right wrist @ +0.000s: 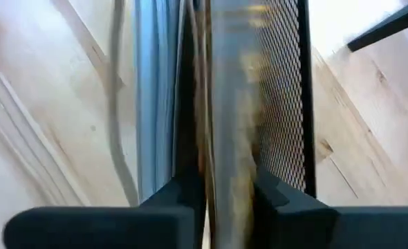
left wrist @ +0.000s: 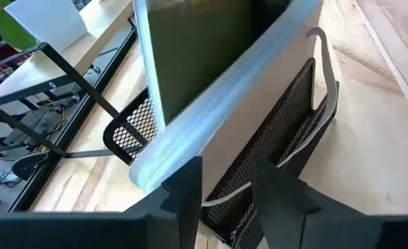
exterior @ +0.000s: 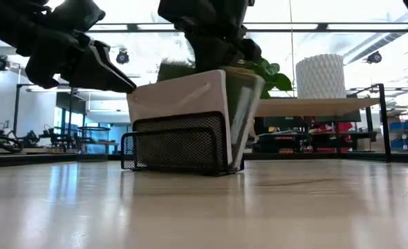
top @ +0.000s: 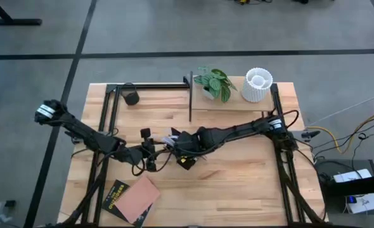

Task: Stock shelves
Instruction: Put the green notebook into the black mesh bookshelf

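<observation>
A black mesh book rack [exterior: 180, 144] stands near the middle of the table [top: 238, 177], with a pale book [exterior: 180, 97] leaning in it and a glossy dark-covered book [exterior: 244, 114] at its right end. The right gripper [right wrist: 205, 200] is seen directly above the rack, its fingers drawn in narrowly on the top edge of the glossy book. The left gripper [left wrist: 225, 190] is held just left of the rack at the pale book's upper corner, slightly parted; whether anything is touched cannot be told. The shelves [top: 234, 101] stand at the far right of the table, bearing a potted plant [top: 213, 83] and a white ribbed vase [top: 257, 85]. Two more books lie flat, one on the other, at the near left. The light rack could be dragged or tipped if the gripped book is lifted at a slant, and the leaning pale book could be toppled by a careless nudge from the left fingers.
</observation>
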Robot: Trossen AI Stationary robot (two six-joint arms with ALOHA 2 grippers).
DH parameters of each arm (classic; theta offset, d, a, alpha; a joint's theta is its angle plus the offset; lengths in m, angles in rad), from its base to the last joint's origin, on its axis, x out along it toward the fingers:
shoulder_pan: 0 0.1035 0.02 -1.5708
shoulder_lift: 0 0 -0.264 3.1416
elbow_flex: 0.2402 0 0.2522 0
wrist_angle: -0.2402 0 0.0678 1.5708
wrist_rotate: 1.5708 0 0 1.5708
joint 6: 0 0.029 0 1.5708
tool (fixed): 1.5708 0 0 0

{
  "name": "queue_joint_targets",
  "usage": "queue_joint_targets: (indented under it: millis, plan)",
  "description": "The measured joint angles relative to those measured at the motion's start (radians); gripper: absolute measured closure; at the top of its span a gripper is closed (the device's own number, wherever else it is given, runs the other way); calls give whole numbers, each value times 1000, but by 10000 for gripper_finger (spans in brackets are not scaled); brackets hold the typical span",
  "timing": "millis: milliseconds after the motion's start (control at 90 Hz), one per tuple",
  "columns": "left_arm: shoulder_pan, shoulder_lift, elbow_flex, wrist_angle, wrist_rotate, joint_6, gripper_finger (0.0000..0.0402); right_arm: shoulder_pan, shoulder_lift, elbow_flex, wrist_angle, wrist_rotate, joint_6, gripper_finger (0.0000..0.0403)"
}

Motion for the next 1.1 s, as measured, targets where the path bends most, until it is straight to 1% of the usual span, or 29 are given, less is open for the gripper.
queue_joint_targets:
  millis: [178,322,422,600,844,1100]
  plan:
    - [0,0,0,0,0,0,298,-2,0,-5,4,0,-10,326]
    - [0,0,0,0,0,0,291,-3,0,-2,25,2,-32,322]
    - [0,0,0,1,1,0,286,-2,0,16,25,8,-37,332]
    - [0,0,0,1,1,0,280,0,-3,63,21,14,-52,362]
    - [0,0,0,3,1,-11,288,32,-8,123,6,117,-97,397]
    - [0,0,0,3,1,-14,301,61,-8,123,-23,114,-89,402]
